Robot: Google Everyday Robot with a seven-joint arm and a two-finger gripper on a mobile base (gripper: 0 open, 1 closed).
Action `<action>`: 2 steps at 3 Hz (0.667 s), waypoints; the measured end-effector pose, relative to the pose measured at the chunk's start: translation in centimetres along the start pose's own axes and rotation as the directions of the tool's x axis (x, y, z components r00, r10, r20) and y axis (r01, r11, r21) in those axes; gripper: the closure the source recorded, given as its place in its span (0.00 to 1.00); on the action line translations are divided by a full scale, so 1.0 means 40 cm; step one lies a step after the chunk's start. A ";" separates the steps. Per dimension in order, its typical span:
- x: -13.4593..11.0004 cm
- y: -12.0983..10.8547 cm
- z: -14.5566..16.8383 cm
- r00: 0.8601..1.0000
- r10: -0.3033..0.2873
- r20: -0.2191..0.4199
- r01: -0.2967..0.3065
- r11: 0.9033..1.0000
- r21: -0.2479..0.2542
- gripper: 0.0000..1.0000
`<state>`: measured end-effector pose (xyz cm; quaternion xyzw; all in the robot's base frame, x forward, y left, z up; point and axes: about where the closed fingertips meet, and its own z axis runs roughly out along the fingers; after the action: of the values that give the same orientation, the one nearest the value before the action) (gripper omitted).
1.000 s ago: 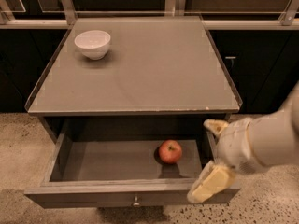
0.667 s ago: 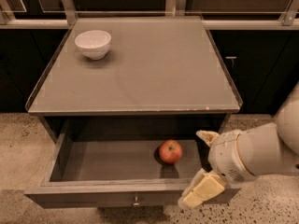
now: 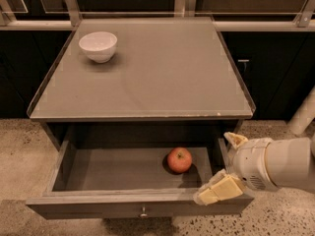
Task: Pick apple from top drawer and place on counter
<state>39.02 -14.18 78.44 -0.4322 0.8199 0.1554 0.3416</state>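
The apple (image 3: 179, 160) is small, round and red, and lies in the open top drawer (image 3: 133, 200), right of its middle. My gripper (image 3: 224, 165) is open and empty at the drawer's right front corner, just right of the apple and apart from it. One cream fingertip (image 3: 235, 139) is over the drawer's right wall and the other is over the front panel. The small metal knob (image 3: 143, 212) shows at the panel's centre. The grey counter (image 3: 147, 77) sits above the drawer.
A white bowl (image 3: 98, 45) stands at the counter's back left. Dark cabinets and a metal rail (image 3: 147, 23) run behind the counter. Speckled floor (image 3: 19, 156) lies to both sides. Part of my pale arm shows at the right.
My arm has lowered and the open gripper has shifted slightly around the drawer's right front corner. The apple and the drawer have not moved.
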 end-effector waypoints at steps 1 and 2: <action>0.012 -0.068 0.038 0.995 0.078 0.055 -0.082 0.994 0.073 0.00; 0.019 -0.142 0.092 0.993 0.107 0.056 -0.110 0.992 0.056 0.00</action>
<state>44.93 -15.90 75.50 -0.3724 0.8373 0.1608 0.3667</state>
